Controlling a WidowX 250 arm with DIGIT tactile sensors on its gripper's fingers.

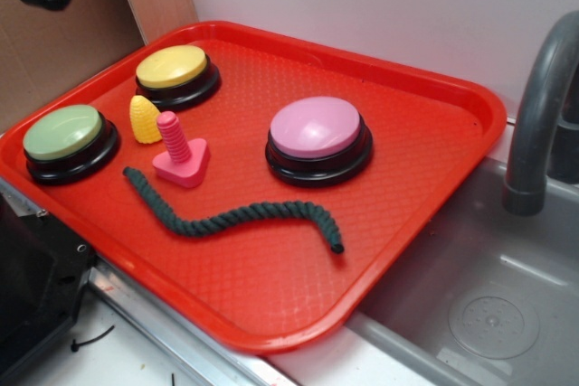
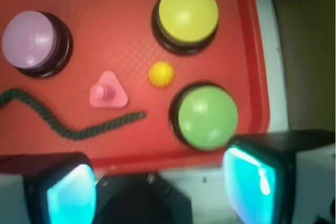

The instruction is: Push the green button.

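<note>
**Operator:** I have the round dome push button with the pale olive-green top on a black base (image 1: 63,133) at the left corner of the red plastic tray (image 1: 271,287). In the wrist view it sits just above my right finger pad (image 2: 252,179), near the tray's edge.

**Observer:** What is the gripper doing?

**Operator:** The gripper (image 2: 160,190) is spread wide and holds nothing; the two glowing pads stand well apart at the bottom of the wrist view. It hangs above the tray, not touching anything. In the exterior view only a dark piece of the arm shows at the top left corner.

**Observer:** How will the button handle?

**Operator:** I judge it to be hard, smooth plastic, a stiff cap that sinks a little on a spring. The dome looks glossy, so a fingertip landing off-centre could slide down its side. There is nothing to grasp; I would press straight down on the crown. The base seems light, so a sideways push may skid it across the tray.

**Observer:** Anything close by?

**Operator:** The small yellow toy corn cob (image 1: 144,120) stands just beside it, then the pink peg on a triangular base (image 1: 180,156) and the dark green twisted rope (image 1: 235,216). The yellow-topped button (image 1: 174,71) sits behind it, the larger pink-topped button (image 1: 317,136) well apart to the right.
</note>
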